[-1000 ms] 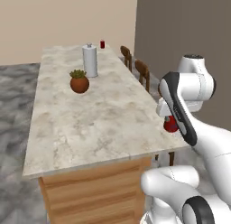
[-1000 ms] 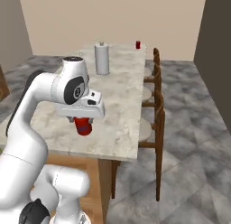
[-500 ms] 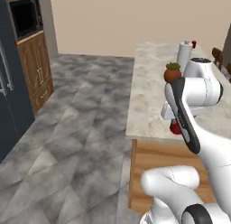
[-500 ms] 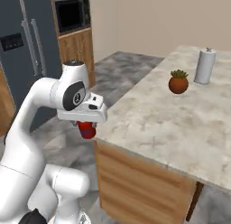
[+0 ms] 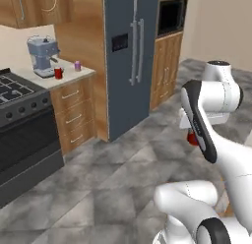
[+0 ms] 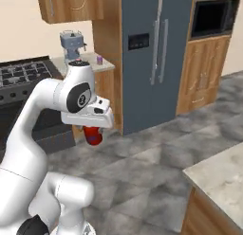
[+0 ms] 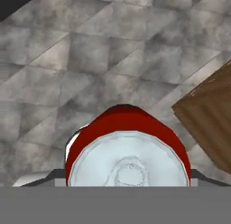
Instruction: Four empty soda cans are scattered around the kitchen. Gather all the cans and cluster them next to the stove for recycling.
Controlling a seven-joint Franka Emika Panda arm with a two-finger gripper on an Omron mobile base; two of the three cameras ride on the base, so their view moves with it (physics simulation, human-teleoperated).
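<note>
1. The whole picture has changed since the earlier frames: the long marble island with its plant and tall cylinder is gone from the left base view, and only a corner of marble table (image 6: 219, 175) shows at the lower right of the right base view. That is the camera turning with the base, not the things moving.
2. The claw (image 6: 93, 134) is clenched on a red soda can (image 6: 94, 134), as it was a second ago — the can hangs under the white hand at centre left of the right base view, above the grey floor (image 6: 156, 158).
3. In the left base view the same can (image 5: 192, 138) peeks out red at right of centre, partly hidden by the arm.
4. In the hand view the can's silvery top (image 7: 128, 166) sits at bottom centre, its red wall above it, with floor tiles beyond and a wooden corner (image 7: 208, 121) at right.
5. New in view: the black stove (image 5: 22, 120) at the left edge, and beside it a table (image 5: 74, 76) carrying the grey-blue espresso machine (image 5: 42, 57), another red can (image 5: 58, 73) and a purple can (image 5: 77, 66) — both upright, near each other.
6. The dark fridge (image 5: 129, 56) stands at upper centre, the wall oven (image 5: 171, 16) to its right.
</note>
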